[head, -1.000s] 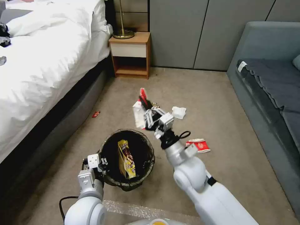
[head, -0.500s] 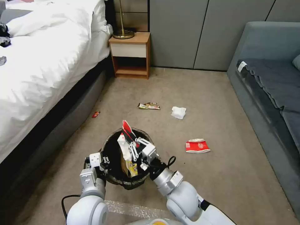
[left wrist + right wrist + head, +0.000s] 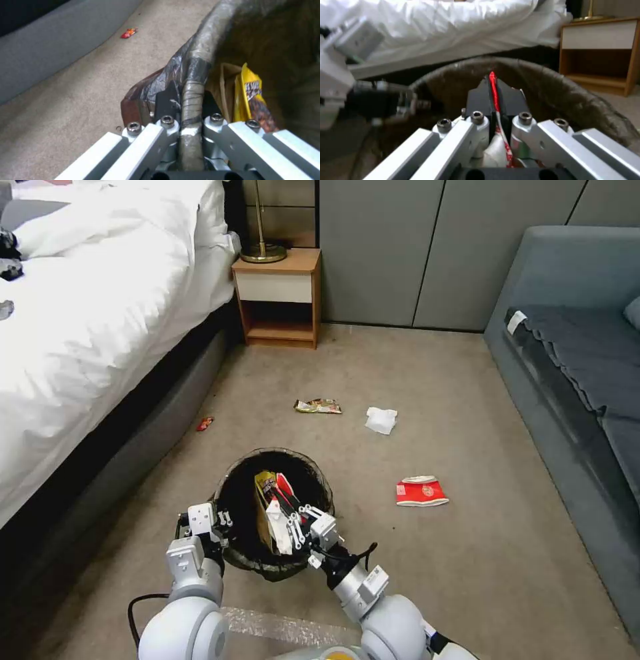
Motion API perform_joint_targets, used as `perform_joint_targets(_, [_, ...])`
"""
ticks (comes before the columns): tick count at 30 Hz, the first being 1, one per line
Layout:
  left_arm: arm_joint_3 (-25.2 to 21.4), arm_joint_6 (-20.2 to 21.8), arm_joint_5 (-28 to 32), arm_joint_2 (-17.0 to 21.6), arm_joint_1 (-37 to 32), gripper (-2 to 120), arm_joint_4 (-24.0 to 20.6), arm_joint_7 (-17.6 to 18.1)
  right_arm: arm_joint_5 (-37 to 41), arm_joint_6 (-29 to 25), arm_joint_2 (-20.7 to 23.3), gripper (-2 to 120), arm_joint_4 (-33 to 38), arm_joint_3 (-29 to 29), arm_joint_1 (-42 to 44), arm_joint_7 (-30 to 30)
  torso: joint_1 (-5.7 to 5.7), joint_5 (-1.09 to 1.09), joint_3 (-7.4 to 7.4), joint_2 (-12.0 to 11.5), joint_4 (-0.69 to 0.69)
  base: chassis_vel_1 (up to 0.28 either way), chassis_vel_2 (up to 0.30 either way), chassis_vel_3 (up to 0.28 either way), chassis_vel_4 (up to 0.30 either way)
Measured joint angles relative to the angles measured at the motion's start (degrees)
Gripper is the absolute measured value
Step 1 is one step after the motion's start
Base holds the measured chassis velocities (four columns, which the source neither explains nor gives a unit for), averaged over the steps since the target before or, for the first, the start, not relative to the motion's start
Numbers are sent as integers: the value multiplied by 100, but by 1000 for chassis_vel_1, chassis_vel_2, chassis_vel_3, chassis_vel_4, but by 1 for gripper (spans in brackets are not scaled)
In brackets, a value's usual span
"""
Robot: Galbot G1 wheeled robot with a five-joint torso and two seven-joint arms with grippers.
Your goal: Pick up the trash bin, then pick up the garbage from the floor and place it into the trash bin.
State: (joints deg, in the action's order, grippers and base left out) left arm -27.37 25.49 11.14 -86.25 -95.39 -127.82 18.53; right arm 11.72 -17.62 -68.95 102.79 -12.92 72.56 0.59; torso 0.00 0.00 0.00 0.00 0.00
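One trash bin [image 3: 230, 493], four litter pieces on the carpet (two wrappers [image 3: 318, 407] inside it).

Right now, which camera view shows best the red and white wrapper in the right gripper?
The right wrist view: the red and white wrapper sits pinched edge-on between the right gripper pads. The head view shows it whole, lowered into the trash bin. The left wrist view shows the bin's rim and a yellow wrapper instead.

- Two white, rounded arms with grey joint rings; a black cable loops beside each wrist.
- The left gripper [image 3: 191, 105] has silver linkage bars, hex-socket screws and black finger pads.
- The right gripper [image 3: 496, 100] has the same silver bars, round screw heads and black pads.
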Motion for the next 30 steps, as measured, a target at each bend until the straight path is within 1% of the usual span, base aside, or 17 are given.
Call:
perform_joint_targets(2, [9,0,0,-2,-7,0,-18,3,-63,30,-28,8,-47,-12,-10,5,0,0,0,0,0,0,0,0,0])
perform_joint_targets(3, [9,0,0,-2,-7,0,-18,3,-63,30,-28,8,-47,-12,-10,5,0,0,0,0,0,0,0,0,0])
perform_joint_targets(5, [14,-8,0,-9,-19,0,-50,14,-104,48,-58,21,-81,-23,-38,6,0,-1,0,0,0,0,0,0,0])
perform_joint_targets(7, [19,-9,0,-10,-23,0,-51,14,-111,49,-64,22,-85,-24,-47,5,0,-1,0,0,0,0,0,0,0])
perform_joint_targets(8, [34,-9,-1,-12,-37,0,-57,14,-134,51,-74,31,-94,-24,-76,6,0,0,0,0,0,0,0,0,0])
perform_joint_targets(10, [42,-9,-3,-12,-52,0,-81,17,-144,57,-83,37,-98,-24,-103,7,0,0,0,0,0,0,0,0,0])
perform_joint_targets(11, [42,-9,-3,-12,-52,0,-81,17,-144,57,-83,37,-98,-24,-103,7,0,0,0,0,0,0,0,0,0])
perform_joint_targets(12, [51,-10,-6,-12,-64,0,-101,20,-147,66,-94,44,-107,-24,-132,12,0,0,0,0,0,0,0,0,0])
perform_joint_targets(14, [68,-10,-10,-16,-74,0,-112,20,-157,68,-105,52,-121,-22,-162,15,0,0,0,0,0,0,0,0,0])
perform_joint_targets(15, [68,-10,-10,-16,-74,0,-112,20,-157,68,-105,52,-121,-22,-162,15,0,0,0,0,0,0,0,0,0])
perform_joint_targets(19, [76,-13,-18,-20,-89,0,-115,20,-164,70,-130,74,-133,-21,-240,20,0,0,0,0,0,0,0,0,0])
perform_joint_targets(20, [76,-13,-18,-20,-89,0,-115,20,-164,70,-130,74,-133,-21,-240,20,0,0,0,0,0,0,0,0,0])
perform_joint_targets(23, [69,-13,-17,-17,-74,0,-115,20,-167,75,-131,86,-71,-15,-264,20,0,0,0,0,0,0,0,0,0])
perform_joint_targets(24, [69,-13,-17,-17,-74,0,-115,20,-167,75,-131,86,-71,-15,-264,20,0,0,0,0,0,0,0,0,0])
perform_joint_targets(27, [59,-13,-17,-16,-59,0,-82,20,-215,75,-136,97,86,20,-267,20,0,0,0,0,0,0,0,0,0])
perform_joint_targets(30, [52,-13,-18,-16,-53,0,-38,20,-278,66,-140,100,230,57,-266,20,0,0,0,0,0,0,0,0,0])
